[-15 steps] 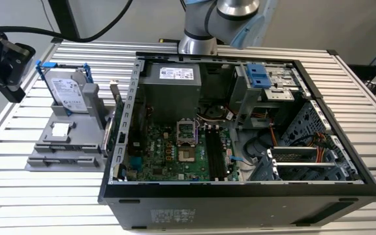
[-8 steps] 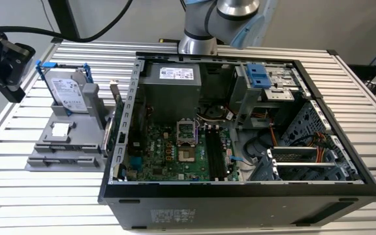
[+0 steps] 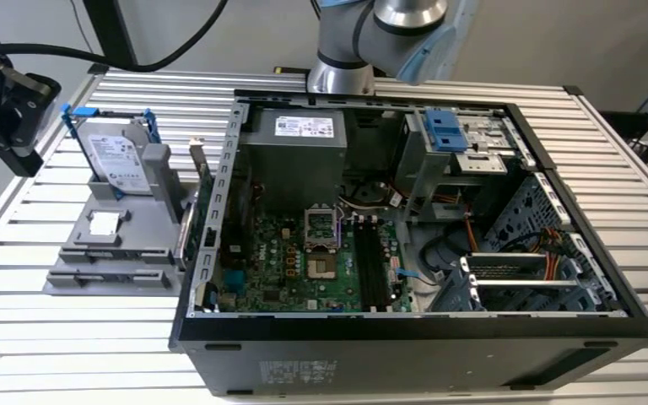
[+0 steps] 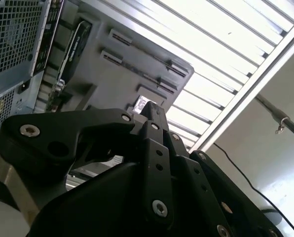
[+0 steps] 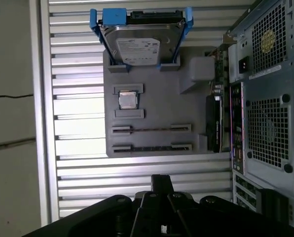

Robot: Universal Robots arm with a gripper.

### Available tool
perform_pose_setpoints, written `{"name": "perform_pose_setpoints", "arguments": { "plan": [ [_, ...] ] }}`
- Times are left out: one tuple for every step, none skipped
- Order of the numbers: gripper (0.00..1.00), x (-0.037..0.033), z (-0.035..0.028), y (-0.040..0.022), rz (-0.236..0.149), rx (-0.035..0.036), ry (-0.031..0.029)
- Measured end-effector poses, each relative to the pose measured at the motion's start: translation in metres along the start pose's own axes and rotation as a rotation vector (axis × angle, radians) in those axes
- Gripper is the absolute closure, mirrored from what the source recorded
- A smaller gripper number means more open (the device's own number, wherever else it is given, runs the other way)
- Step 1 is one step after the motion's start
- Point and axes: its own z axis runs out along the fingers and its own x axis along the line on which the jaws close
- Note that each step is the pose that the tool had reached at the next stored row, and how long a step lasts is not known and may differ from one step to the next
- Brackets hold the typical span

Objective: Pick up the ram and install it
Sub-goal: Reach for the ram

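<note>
Two ram sticks stand on edge in the slots of a grey holder (image 5: 157,113); the nearer ram (image 5: 152,147) and the other ram (image 5: 152,129) show as thin dark strips in the first wrist view. My gripper (image 5: 162,180) hangs above the slatted table, a short way off the holder's ram end, shut with nothing between its fingers. In the second wrist view the gripper (image 4: 154,112) points toward the holder (image 4: 137,59). The exterior view shows the gripper (image 3: 18,143) at its left edge, left of the holder (image 3: 116,253). The motherboard's long black slots (image 3: 371,263) lie inside the open case.
A silver hard drive in a blue frame (image 5: 139,42) and a small square chip (image 5: 128,100) also sit on the holder. A card (image 5: 214,123) stands between holder and the computer case (image 5: 265,98). The arm's base (image 3: 341,76) stands behind the case.
</note>
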Motion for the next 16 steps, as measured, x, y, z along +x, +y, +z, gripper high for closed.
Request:
{"name": "perform_pose_setpoints", "arguments": {
  "plan": [
    [1.0, 0.0, -0.0002, 0.0, -0.004, 0.0008, 0.0002],
    [1.0, -0.0001, -0.0004, 0.0, -0.009, 0.0015, 0.0004],
    [1.0, -0.0001, -0.0007, 0.0, -0.013, 0.0022, 0.0005],
    [1.0, 0.0, -0.001, 0.0, -0.018, 0.003, 0.0008],
    [1.0, 0.0001, -0.0014, 0.0001, -0.023, 0.0037, 0.0011],
    [1.0, 0.0, -0.0016, 0.0001, -0.028, 0.0041, 0.0012],
    [1.0, 0.0, -0.0019, 0.0001, -0.033, 0.0044, 0.0014],
    [1.0, 0.0, -0.0022, 0.0001, -0.04, 0.0046, 0.0016],
    [1.0, 0.0, -0.0025, 0.0001, -0.047, 0.0049, 0.0019],
    [1.0, 0.0, -0.0028, 0.0001, -0.055, 0.0051, 0.0022],
    [1.0, 0.0, -0.003, 0.0002, -0.063, 0.0054, 0.0026],
    [1.0, 0.0, -0.0033, 0.0002, -0.072, 0.0057, 0.003],
    [1.0, 0.0, -0.0035, 0.0002, -0.081, 0.0063, 0.0034],
    [1.0, 0.0001, -0.0038, 0.0002, -0.091, 0.0068, 0.0038],
    [1.0, 0.0001, -0.0039, 0.0002, -0.101, 0.0073, 0.0042],
    [1.0, 0.0001, -0.0042, 0.0002, -0.112, 0.0077, 0.0047]
  ]
}}
